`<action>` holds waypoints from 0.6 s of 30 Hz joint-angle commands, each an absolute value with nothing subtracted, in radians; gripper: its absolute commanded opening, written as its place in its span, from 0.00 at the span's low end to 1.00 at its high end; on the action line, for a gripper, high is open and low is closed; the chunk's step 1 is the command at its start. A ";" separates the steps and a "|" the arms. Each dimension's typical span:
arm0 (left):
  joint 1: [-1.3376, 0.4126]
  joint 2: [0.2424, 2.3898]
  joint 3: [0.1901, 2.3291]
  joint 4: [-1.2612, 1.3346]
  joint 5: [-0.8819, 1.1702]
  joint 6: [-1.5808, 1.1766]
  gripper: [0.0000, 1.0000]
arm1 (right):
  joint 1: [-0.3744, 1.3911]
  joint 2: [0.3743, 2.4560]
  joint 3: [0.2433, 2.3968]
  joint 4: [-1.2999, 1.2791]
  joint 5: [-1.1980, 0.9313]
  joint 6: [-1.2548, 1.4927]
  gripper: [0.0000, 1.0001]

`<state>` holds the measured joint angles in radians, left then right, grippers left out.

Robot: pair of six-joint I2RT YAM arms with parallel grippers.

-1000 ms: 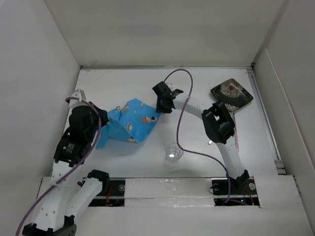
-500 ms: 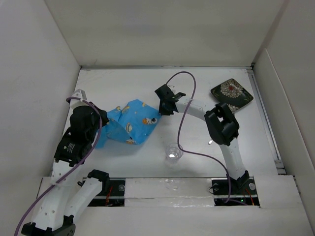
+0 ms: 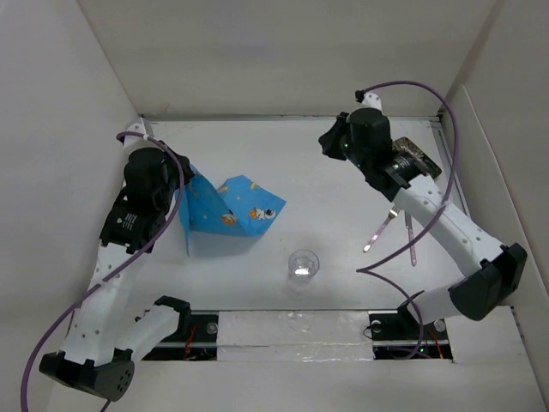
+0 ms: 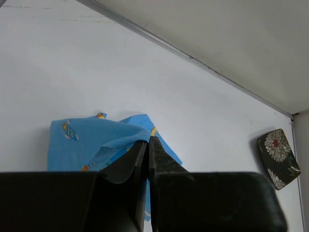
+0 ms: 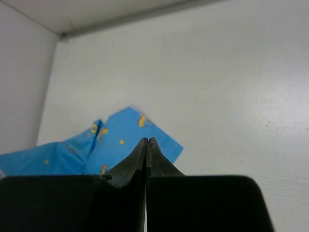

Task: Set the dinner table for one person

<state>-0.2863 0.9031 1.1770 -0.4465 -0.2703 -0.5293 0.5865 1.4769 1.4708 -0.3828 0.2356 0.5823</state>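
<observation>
The right end effector [image 5: 147,140] withdrew rearward, closed and empty, partly hiding the floral plate [image 3: 419,154]; the left end effector [image 4: 148,139] pinches the cloth mat [image 3: 240,210].

No words or numbers are showing clearly enough to read, and a small white marking [image 3: 126,225] on the left arm's black housing is staying an illegible blur.

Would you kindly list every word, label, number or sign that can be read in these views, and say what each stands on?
No text can be read in any view.
Small white marking on the left arm: too small to read.
Blue cloth: cartoon prints only, no words.
Dark plate: flower pattern only, no words.
</observation>
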 commanded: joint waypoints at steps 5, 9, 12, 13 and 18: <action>-0.290 0.879 1.161 -0.422 -0.261 -0.551 0.00 | 0.584 1.646 1.497 -0.456 0.141 0.491 0.09; -0.290 0.835 1.143 -0.468 -0.275 -0.564 0.00 | 0.609 1.835 1.558 -0.422 0.127 0.479 0.35; -0.290 0.810 1.120 -0.492 -0.262 -0.577 0.00 | 0.618 1.940 1.649 -0.449 0.121 0.460 0.53; -0.290 0.796 1.112 -0.497 -0.256 -0.581 0.00 | 0.618 2.010 1.670 -0.466 0.123 0.450 0.55; -0.290 0.776 1.060 -0.499 -0.222 -0.597 0.00 | 0.650 2.152 1.787 -0.544 0.130 0.407 0.61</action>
